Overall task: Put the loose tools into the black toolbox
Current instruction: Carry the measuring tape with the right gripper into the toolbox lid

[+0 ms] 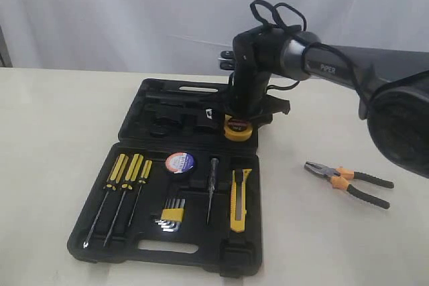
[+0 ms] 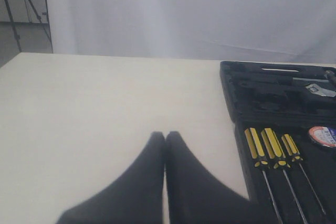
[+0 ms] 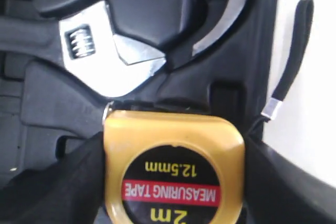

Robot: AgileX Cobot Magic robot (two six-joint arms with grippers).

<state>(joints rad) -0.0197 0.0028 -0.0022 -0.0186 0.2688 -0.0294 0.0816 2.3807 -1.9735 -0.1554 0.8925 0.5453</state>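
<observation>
My right gripper [image 1: 239, 124] hangs over the right end of the black toolbox's [image 1: 167, 249] raised lid half, shut on the small yellow tape measure [image 1: 238, 129]. In the right wrist view its dark fingers [image 3: 63, 182] press both sides of the tape measure [image 3: 173, 166], just above the moulded tray [image 3: 47, 108]. The orange-and-black pliers [image 1: 348, 182] lie on the table right of the box. The yellow utility knife [image 1: 240, 199] and the tape roll [image 1: 179, 162] rest in the near half. My left gripper [image 2: 165, 136] is shut over bare table left of the toolbox [image 2: 231, 93].
Yellow-and-black screwdrivers [image 1: 124, 185], a hex key set [image 1: 172, 216] and a thin tester screwdriver [image 1: 212, 189] sit in the near half. An adjustable wrench [image 3: 100, 51] lies in the lid tray beside the tape measure. The tape measure's black strap [image 3: 291, 61] trails over the table.
</observation>
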